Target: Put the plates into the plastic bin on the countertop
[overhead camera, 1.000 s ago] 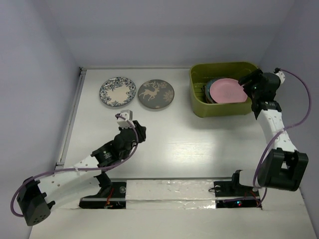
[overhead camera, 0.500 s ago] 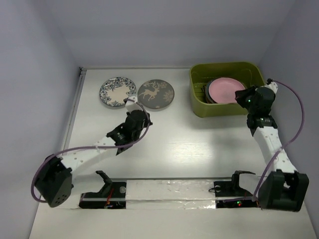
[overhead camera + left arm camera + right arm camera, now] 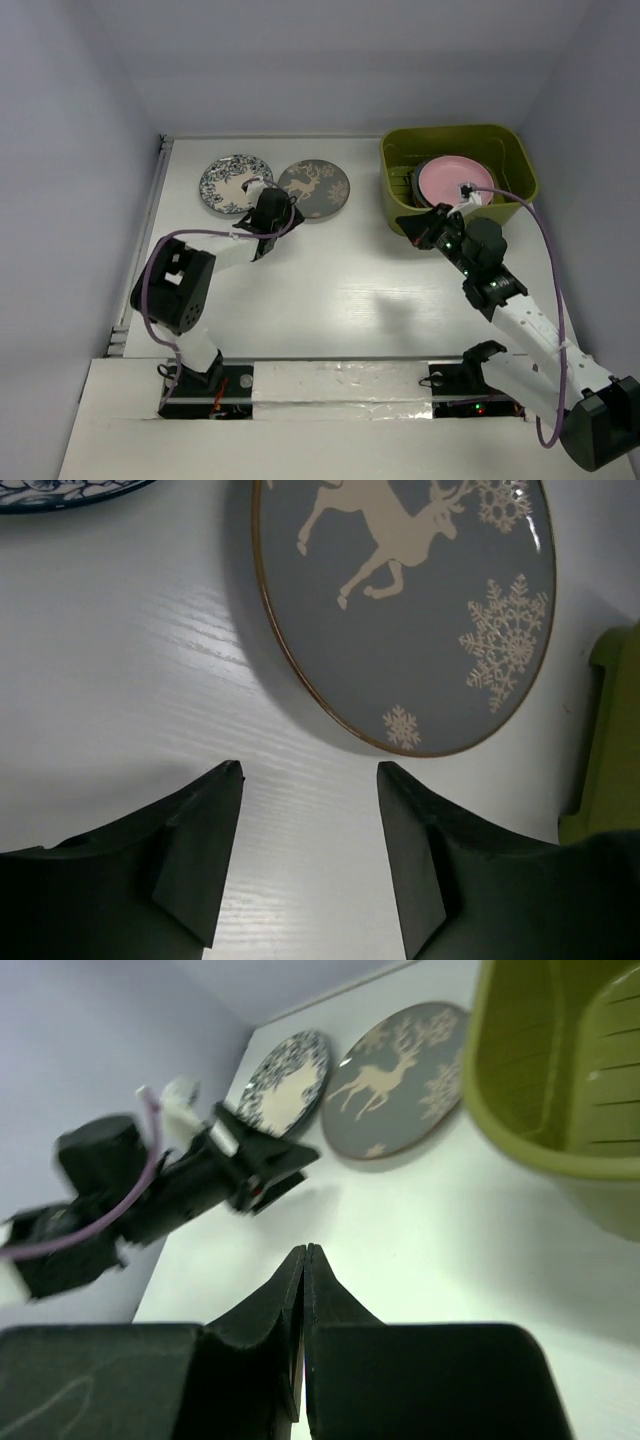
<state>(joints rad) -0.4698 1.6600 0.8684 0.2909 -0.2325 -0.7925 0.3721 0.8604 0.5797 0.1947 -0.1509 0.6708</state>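
Note:
Two plates lie on the countertop (image 3: 340, 290): a blue-white floral plate (image 3: 232, 183) and, to its right, a grey plate with a white deer (image 3: 316, 189). My left gripper (image 3: 272, 200) sits at their near edges, between them. In the left wrist view its jaws (image 3: 308, 770) are open and empty over bare tabletop, just short of the grey plate (image 3: 420, 610). The olive plastic bin (image 3: 395, 190) holds a stack with a pink plate (image 3: 455, 180) on top. My right gripper (image 3: 410, 222) hovers before the bin's near left corner; it is shut (image 3: 305, 1250) and empty.
Pale lilac walls close in the table at the back and on both sides. The right wrist view shows the left arm (image 3: 170, 1195), both loose plates, grey (image 3: 395, 1085) and blue-white (image 3: 285, 1085), and the bin's wall (image 3: 560, 1080). A taped strip (image 3: 340, 380) covers the near edge by the arm bases.
The left arm reached forward to the near edges of the two loose plates, and its jaws opened. The right arm withdrew from the bin toward the table's middle, its jaws closed.

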